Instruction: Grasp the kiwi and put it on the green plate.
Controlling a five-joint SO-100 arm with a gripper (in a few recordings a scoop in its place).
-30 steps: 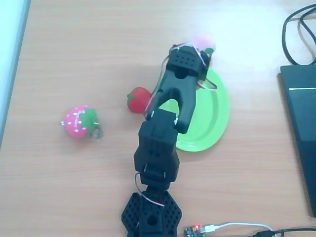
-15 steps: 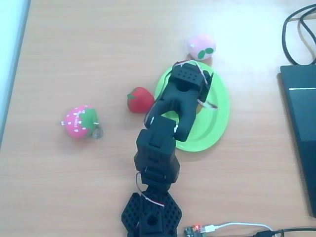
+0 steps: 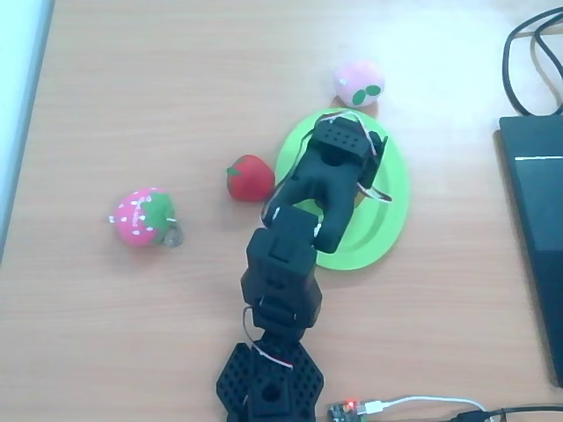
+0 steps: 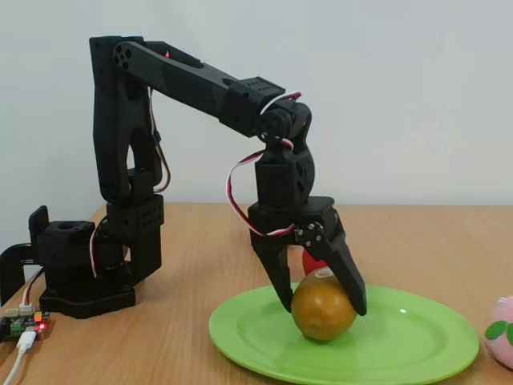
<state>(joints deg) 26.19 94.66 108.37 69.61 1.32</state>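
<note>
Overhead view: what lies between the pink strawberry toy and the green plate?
In the overhead view, a red toy fruit lies between the pink strawberry toy and the green plate, close to the plate's left rim.

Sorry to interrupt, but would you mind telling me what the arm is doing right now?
The black arm's gripper has its jaws open around the kiwi, which sits on the green plate. The jaws are still opening. Other toy fruits lie on the table beside the plate: a red one, a pink strawberry and a pale pink one.
</note>
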